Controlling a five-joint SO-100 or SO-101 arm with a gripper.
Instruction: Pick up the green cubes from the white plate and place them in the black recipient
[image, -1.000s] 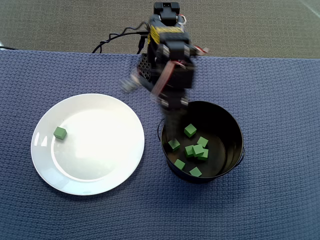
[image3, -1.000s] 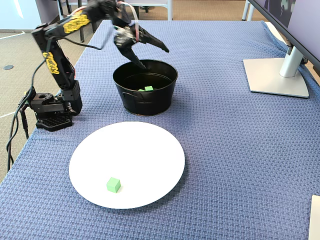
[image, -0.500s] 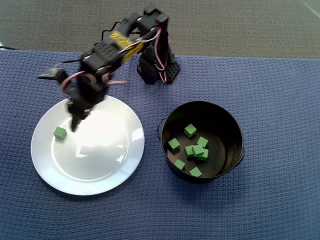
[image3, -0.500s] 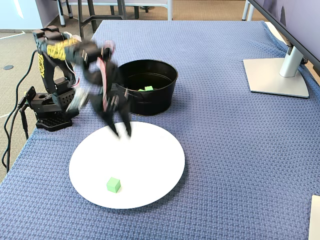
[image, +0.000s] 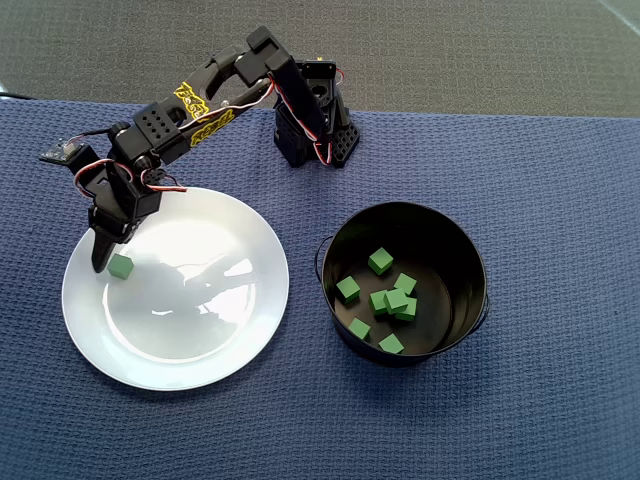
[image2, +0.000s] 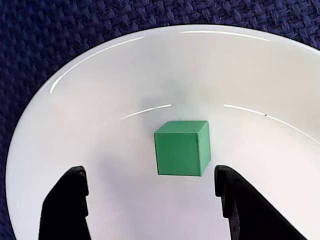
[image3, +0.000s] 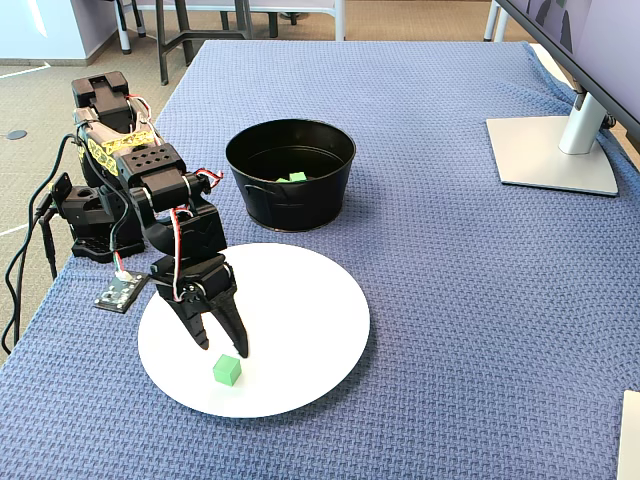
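Wrist view: last green cube (image2: 181, 148) on white plate (image2: 100, 90); likely light, rigid, matte; grip opposite flat sides. Gripper (image2: 150, 210) spread wide, empty, straddling cube

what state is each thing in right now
gripper: open, fingers either side of the last cube, not touching it
green cube on plate: lying flat, not gripped
white plate: holds only that one cube
black pot: upright, eight green cubes visible inside
monitor stand: resting on the cloth, untouched
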